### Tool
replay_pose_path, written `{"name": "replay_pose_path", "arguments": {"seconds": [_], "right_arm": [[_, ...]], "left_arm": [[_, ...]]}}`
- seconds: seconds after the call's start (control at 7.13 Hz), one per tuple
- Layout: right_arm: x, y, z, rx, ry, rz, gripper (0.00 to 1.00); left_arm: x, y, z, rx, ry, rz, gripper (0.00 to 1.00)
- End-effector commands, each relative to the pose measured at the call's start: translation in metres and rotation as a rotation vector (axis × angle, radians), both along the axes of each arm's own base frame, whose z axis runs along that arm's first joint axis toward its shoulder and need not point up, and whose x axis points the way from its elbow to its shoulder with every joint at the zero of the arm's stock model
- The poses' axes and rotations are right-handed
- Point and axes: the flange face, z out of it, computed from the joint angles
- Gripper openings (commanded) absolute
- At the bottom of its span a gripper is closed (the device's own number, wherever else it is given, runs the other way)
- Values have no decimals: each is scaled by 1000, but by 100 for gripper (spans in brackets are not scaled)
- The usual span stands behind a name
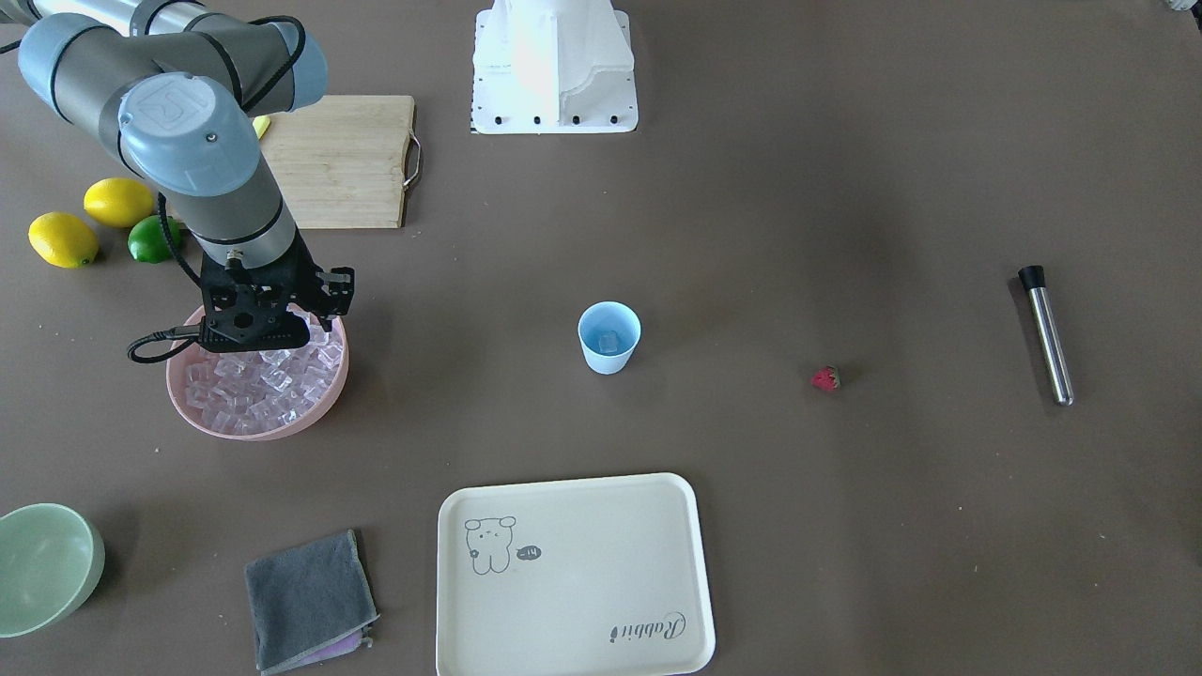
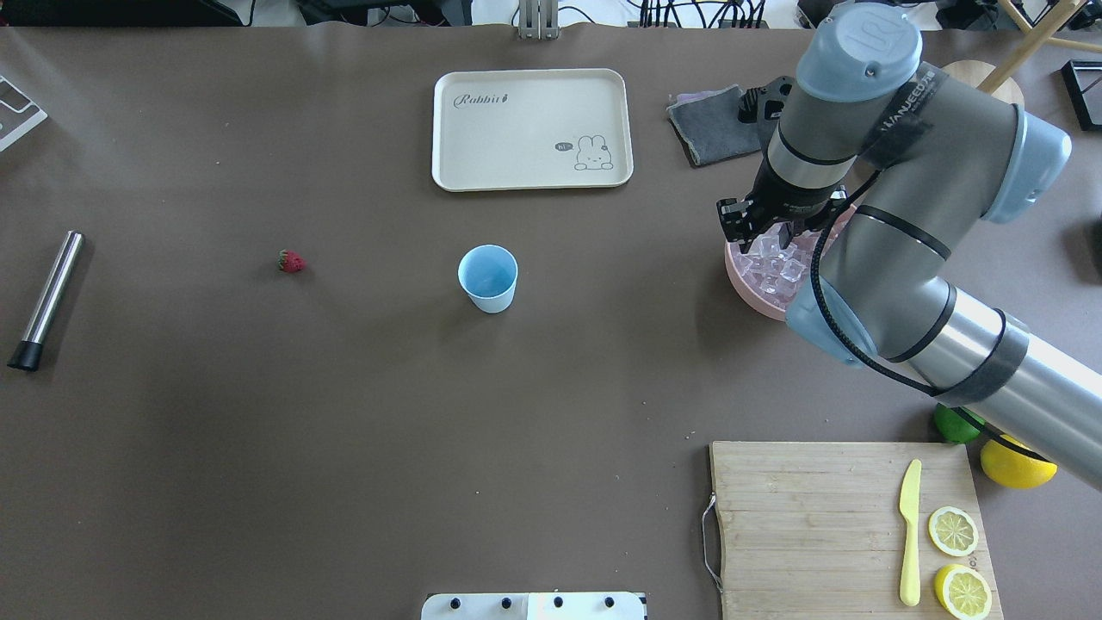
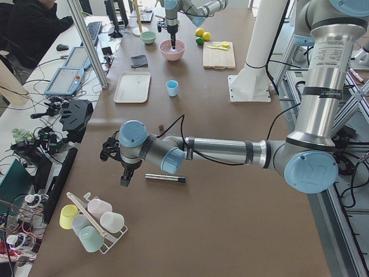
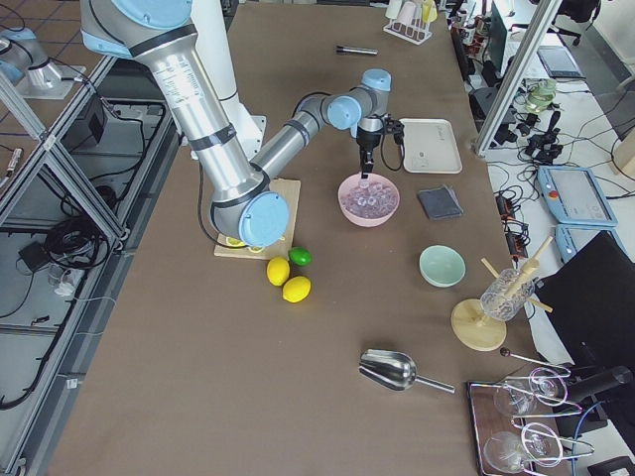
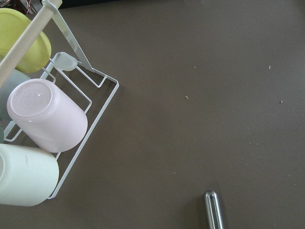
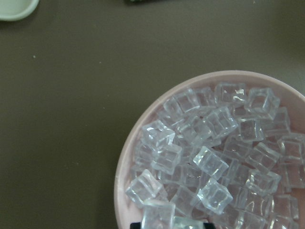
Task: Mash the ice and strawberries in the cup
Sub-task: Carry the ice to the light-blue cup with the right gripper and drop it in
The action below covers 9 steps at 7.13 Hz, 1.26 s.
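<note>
Right gripper [image 2: 770,237]: low over the pink bowl [image 1: 282,432], at the heap of ice [image 1: 263,380]. In the wrist view two dark tips show apart at the bottom edge, with a cube pinched between them.
Left gripper [image 3: 124,180]: far end of the table, just beside the steel muddler [image 1: 1045,333]. Spread or pressed together cannot be told.
Cup [image 1: 608,336]: upright at mid-table, centre of the front-facing view, apparently with one cube inside.
Strawberry [image 1: 825,378]: on the bare table, right of the cup in the front-facing view.
Step, as a judgement: picking up another cube.
Deciding relation: the cup lies right of the bowl in the front-facing view and well apart from it. The right arm is nearer the cup, the left arm nearer the strawberry.
</note>
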Motion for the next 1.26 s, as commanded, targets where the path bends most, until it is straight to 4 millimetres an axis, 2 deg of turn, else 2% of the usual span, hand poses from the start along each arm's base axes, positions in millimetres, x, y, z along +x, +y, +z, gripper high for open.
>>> {"name": "replay_pose_path", "arguments": {"seconds": [0.0, 0.14, 0.28, 0.56, 0.7, 0.84, 1.12], "right_arm": [[-46, -22, -67, -35, -43, 41, 16], [-89, -28, -103, -61, -61, 64, 16], [-119, -25, -129, -96, -86, 99, 16], [-163, -15, -171, -103, -168, 145, 16], [-188, -4, -181, -61, -214, 154, 17], [-209, 11, -182, -69, -264, 164, 17], [-214, 16, -179, -70, -264, 160, 18]], "left_arm": [[-1, 1, 1, -2, -1, -1, 98], [0, 0, 1, -2, -1, 0, 98], [1, -1, 1, -2, -1, 2, 98], [1, -1, 5, -9, -1, 2, 98], [1, 0, 7, -13, -2, 3, 98], [1, 1, 9, -16, -2, 3, 98], [1, 0, 8, -17, -2, 2, 98]]}}
